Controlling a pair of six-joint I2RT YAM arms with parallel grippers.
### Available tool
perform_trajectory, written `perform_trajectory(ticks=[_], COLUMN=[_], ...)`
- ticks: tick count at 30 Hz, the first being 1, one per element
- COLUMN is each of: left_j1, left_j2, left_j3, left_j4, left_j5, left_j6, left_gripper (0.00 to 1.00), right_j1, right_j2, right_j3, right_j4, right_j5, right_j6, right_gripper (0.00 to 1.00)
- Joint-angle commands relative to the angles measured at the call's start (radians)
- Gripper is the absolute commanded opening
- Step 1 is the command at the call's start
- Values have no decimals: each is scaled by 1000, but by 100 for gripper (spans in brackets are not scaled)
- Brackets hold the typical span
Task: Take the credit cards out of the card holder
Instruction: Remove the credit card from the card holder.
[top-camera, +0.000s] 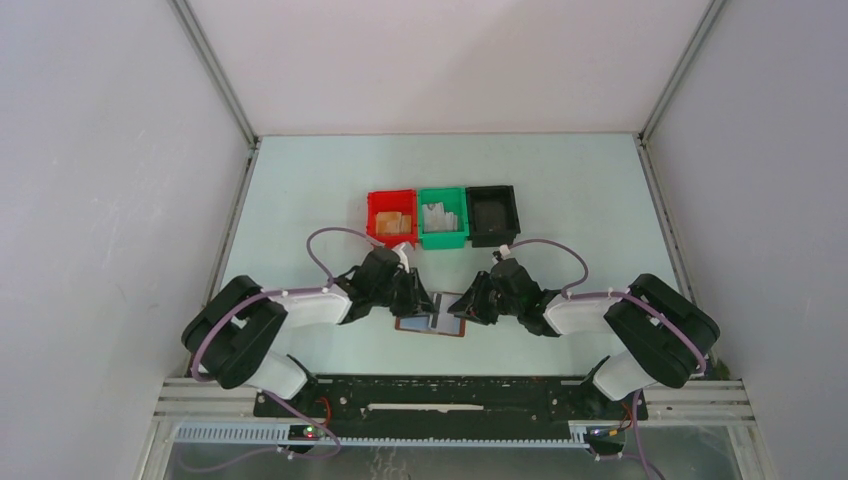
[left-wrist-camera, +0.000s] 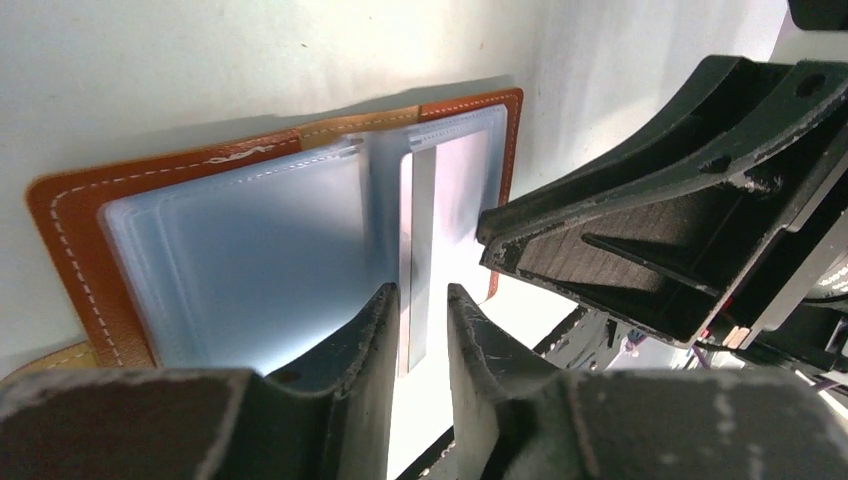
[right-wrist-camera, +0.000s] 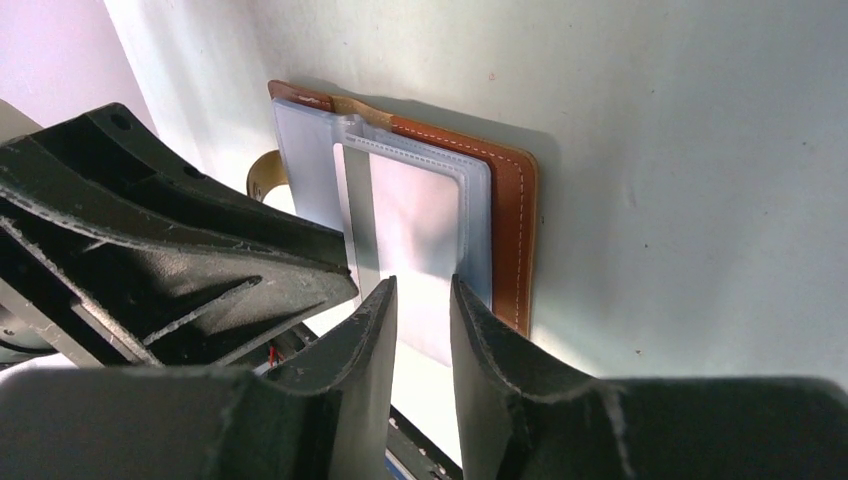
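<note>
The card holder (top-camera: 410, 326) lies open on the table between my two grippers, brown leather (left-wrist-camera: 70, 240) around light blue-grey inner faces. One thin white credit card (left-wrist-camera: 420, 230) with a narrow grey stripe lies in its right panel. The stripe's near end lies between the jaws of my left gripper (left-wrist-camera: 420, 292), close against the left finger, with a bright gap to the right finger. My right gripper (right-wrist-camera: 422, 282) hovers over the holder's right panel (right-wrist-camera: 510, 220), jaws a little apart and nothing pinched between them. From above, the left gripper (top-camera: 422, 303) and right gripper (top-camera: 468, 305) nearly meet.
Three square bins stand in a row behind the holder: red (top-camera: 390, 215) with tan blocks, green (top-camera: 442, 218) with pale pieces, black (top-camera: 493, 213). The two grippers' bodies crowd each other over the holder. White walls enclose the table.
</note>
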Motion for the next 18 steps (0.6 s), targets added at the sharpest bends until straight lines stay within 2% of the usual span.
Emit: perform_trajectory(ticks=[1,4,7,8,18], left_j1=[14,17,18,18,70], left_j2=[20,28,32,32,-11], left_j3=[56,59,60,57,3], left_j4=[63,62,54,53,51], left_j5=[7,10,6,8,14], left_j6=[26,27,28,28,55], left_gripper=[27,21,3,0,0], right_j1=[10,9,9,9,5], right_j2=[14,16,19,20,30], right_j3=[-8,-8,-8,-8,-10], right_j4=[-30,-27,-27,-27,-52], right_j5=[10,10,11,12,27], right_j6=[-2,-3,-1,-1,-2], right_gripper=[35,35,35,35,34])
